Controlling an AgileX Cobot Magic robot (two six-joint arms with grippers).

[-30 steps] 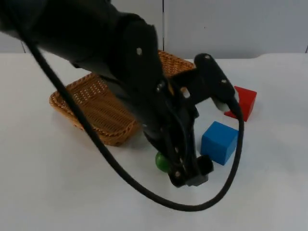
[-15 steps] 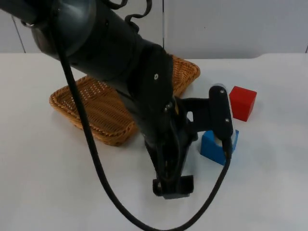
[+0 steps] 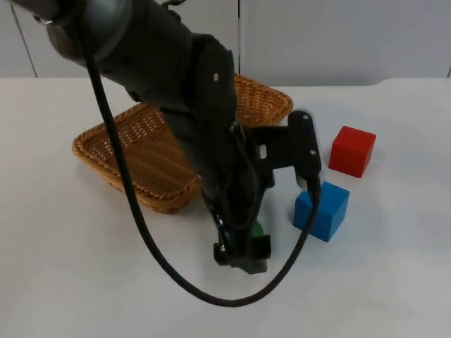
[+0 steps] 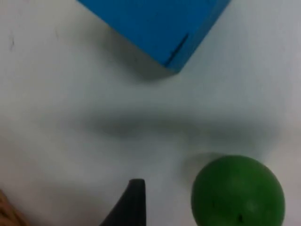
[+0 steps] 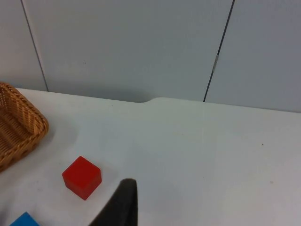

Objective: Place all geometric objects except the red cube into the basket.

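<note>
Low over the white table top, the left gripper, fingers pointed down just beside the small smooth green ball. Ball apart from the 1 black fingertip seen in the left wrist view, table showing between them, so nothing pinched yet; whether the fingers are spread or pressed together, cannot tell. In the top view, only a sliver of green peeking out from behind the gripper's body. Probably lowered here to close around the ball, a round, glossy thing likely to roll off if nudged from 1 side rather than caught squarely.

Just beyond the ball from the gripper, the blue cube: matt, sharp-edged, flat on 1 face, near the ball but not touching it. Easy to grasp across 2 parallel faces, and unlikely to shift by itself.

Farther out past the blue cube, the red cube, same blocky form, well apart from the rest; to be left where it stands.

To the gripper's other side and farther back, the shallow woven wicker basket, tan, ribbed weave, low flared rim, with no geometric object visible inside; part of it hidden under the left arm. Ball and blue cube both outside it, so 2 placements judged outstanding.

Right gripper waiting raised at the table's near side; cannot tell how its fingers stand.
</note>
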